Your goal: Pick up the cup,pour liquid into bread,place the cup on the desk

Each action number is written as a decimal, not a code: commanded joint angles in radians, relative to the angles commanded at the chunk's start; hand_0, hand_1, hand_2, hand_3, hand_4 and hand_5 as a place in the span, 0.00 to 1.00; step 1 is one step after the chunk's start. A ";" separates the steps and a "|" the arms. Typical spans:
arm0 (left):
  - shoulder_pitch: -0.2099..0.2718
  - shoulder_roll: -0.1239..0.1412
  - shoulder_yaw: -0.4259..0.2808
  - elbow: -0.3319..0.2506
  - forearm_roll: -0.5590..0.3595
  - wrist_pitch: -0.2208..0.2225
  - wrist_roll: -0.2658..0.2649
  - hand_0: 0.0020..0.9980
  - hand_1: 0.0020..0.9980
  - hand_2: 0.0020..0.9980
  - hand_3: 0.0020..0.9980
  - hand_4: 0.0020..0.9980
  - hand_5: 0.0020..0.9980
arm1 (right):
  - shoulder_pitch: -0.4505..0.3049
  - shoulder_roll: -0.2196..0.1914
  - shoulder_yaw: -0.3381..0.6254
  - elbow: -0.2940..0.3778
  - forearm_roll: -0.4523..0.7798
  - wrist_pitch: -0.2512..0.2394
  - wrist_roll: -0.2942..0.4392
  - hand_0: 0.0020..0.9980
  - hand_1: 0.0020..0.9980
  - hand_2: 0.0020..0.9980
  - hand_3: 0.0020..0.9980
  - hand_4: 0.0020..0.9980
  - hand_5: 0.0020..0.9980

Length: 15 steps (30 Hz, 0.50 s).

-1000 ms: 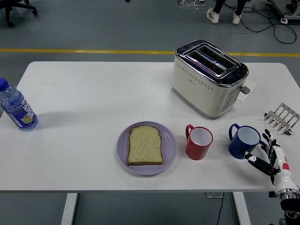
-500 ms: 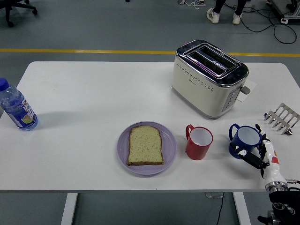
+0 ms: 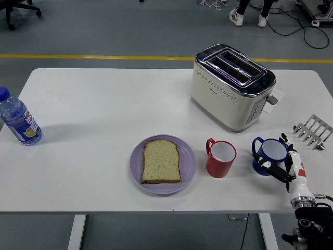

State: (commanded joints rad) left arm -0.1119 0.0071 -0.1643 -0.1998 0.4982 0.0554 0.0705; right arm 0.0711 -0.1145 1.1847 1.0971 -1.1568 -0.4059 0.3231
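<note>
Right hand [image 3: 283, 165]: black fingers, white segments, red marking; silver wrist ring, black forearm.

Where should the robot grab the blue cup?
Around the round body of the blue cup, coming from its right side. The handle sticks out up-left, away from the right hand, whose fingers already curl around the body there.

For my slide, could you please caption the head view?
Right hand closes around the blue cup beside the red cup, with bread waiting on its purple plate.
</note>
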 joint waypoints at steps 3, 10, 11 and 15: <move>0.000 0.000 -0.001 0.000 0.000 0.000 0.000 0.64 0.65 0.66 0.55 0.32 0.84 | 0.006 0.002 -0.007 -0.010 0.011 -0.005 0.009 0.94 0.86 0.97 1.00 1.00 0.14; 0.002 -0.001 0.000 0.000 -0.001 0.000 0.000 0.64 0.65 0.66 0.55 0.32 0.84 | 0.019 0.005 -0.032 -0.038 0.040 -0.018 0.030 0.94 0.86 0.96 1.00 1.00 0.14; 0.003 -0.001 0.001 0.000 -0.001 0.000 0.000 0.64 0.65 0.66 0.55 0.32 0.84 | 0.020 0.005 -0.037 -0.042 0.044 -0.020 0.034 0.94 0.86 0.96 1.00 1.00 0.14; 0.006 -0.002 0.005 0.000 -0.001 0.000 0.000 0.64 0.65 0.66 0.55 0.32 0.84 | 0.027 0.007 -0.058 -0.060 0.074 -0.034 0.065 0.93 0.85 0.95 1.00 0.99 0.13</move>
State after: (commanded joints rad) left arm -0.1064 0.0052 -0.1594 -0.1993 0.4968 0.0555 0.0704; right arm 0.0983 -0.1079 1.1263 1.0370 -1.0830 -0.4403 0.3882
